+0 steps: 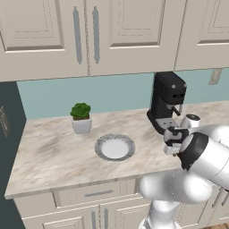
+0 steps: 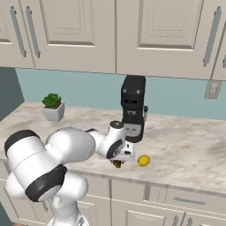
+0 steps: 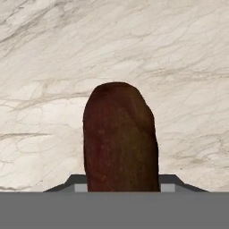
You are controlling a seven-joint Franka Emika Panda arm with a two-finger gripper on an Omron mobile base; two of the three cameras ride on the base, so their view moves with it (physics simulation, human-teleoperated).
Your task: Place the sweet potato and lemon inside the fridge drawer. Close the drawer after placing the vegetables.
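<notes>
Sweet potato [image 3: 120,138] lying flat on the marbled worktop [image 2: 190,145], close to the front edge and just before the black coffee machine [image 2: 133,108]. Jaws pressed in from both sides, one dark tip against each flank at the bottom of the hand view: pinching the sweet potato, to judge by the absence of any gap there. Hand pointed straight down from above, presumably so that the tips straddle the narrow width of the stubby body rather than its length, giving the shorter and steadier span. Long axis of the sweet potato running away from the camera on the hand; far end rounded and free of the tips.

Lemon [image 2: 143,160] resting on the same worktop, just beside the hand on the side toward the wall socket, apart from the sweet potato and untouched. Left in place, most likely, because only one item fits between the jaws per trip.

White plate [image 1: 99,147] and potted plant [image 1: 81,117] further along the worktop, well apart from the hand and of no part in the task.

Step in hand, as a judgement: securing the first item before lifting. Task barely begun: neither item placed in the fridge drawer, closing not yet due. Risk: smooth tapered skin, hence possible slipping on the lift.
</notes>
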